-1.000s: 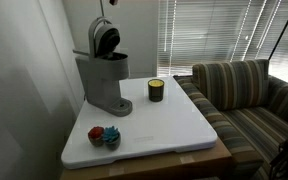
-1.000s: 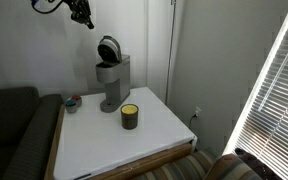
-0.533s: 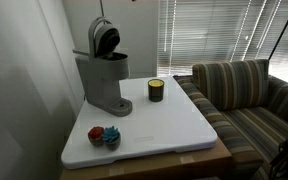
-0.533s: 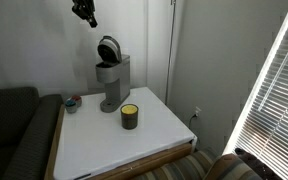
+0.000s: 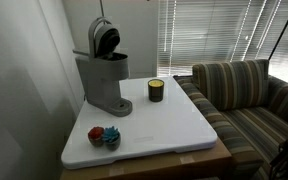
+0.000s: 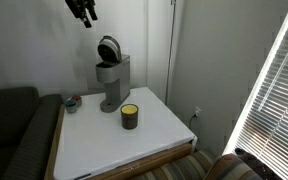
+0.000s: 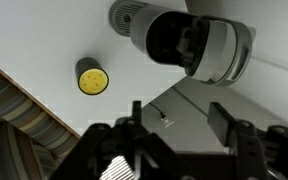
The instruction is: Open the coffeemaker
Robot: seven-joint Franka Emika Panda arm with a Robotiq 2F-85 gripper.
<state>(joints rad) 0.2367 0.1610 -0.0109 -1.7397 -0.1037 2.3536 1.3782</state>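
Observation:
The grey coffeemaker stands at the back of the white table in both exterior views. Its rounded lid is tipped up and back, so the dark inside shows. My gripper hangs high above and a little to the side of the lid, touching nothing. In the wrist view I look down at a slant on the coffeemaker. My gripper is open, with only the grey wall with its outlet and cord between its two black fingers. The other exterior view does not show the gripper.
A small dark candle jar with a yellow top stands on the white table near the coffeemaker. Small red and blue items lie at one corner. A striped couch borders one side and a dark couch another.
The gripper's jaws have opened. The gripper has risen slightly, farther above the raised lid. The coffeemaker and candle jar have not moved.

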